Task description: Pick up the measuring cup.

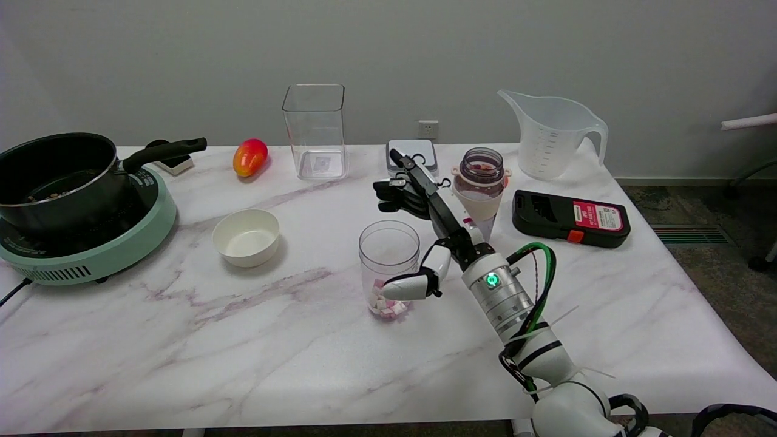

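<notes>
The measuring cup [549, 135] is a clear plastic jug with a spout and a handle, standing upright at the table's far right corner. My right hand [419, 209] hovers over the middle of the table, well to the left and in front of the cup. It holds nothing: the fingers reach out toward the far side and curl down a little, while the thumb [413, 284] sticks out to the left beside a small glass jar [388, 267] with pink and white cubes in it.
An open brownish bottle with a cream sleeve [482, 188] and a black case with a red label [570, 218] lie between hand and cup. Farther off are a white scale [414, 153], tall clear container [314, 130], mango [249, 156], white bowl [246, 237], and pot [61, 176] on a green cooker.
</notes>
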